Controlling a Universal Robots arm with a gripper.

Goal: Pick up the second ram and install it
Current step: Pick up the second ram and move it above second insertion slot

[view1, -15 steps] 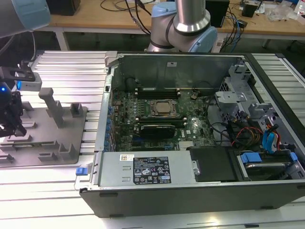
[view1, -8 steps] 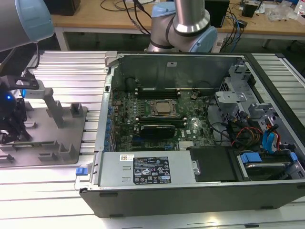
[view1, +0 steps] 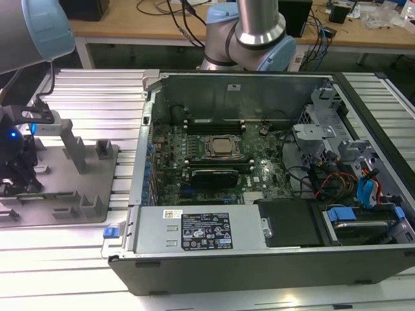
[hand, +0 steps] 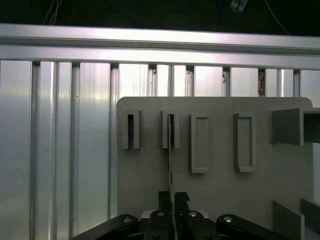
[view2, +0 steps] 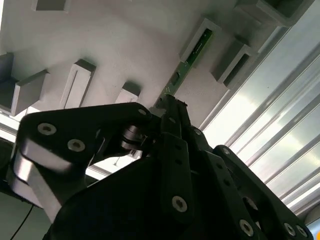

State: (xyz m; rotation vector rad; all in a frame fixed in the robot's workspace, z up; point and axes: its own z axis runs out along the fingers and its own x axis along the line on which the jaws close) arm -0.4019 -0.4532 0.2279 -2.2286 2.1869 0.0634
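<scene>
Gripper (hand: 172, 196) is just opening at the ram (view2: 191, 59), edge-on. Likely light, stiff and fragile; best held by the board's edges.

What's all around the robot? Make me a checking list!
Surface: ribbed metal table with a grey holder plate on it.
Job's things: second ram stands on edge, its far end in a holder block.
Clutter: open computer case.
Grippers: gripper just opening at the second ram's near end.
Cables: cables inside the case; more trail over the bench.
Surroundings: wooden bench behind.
</scene>
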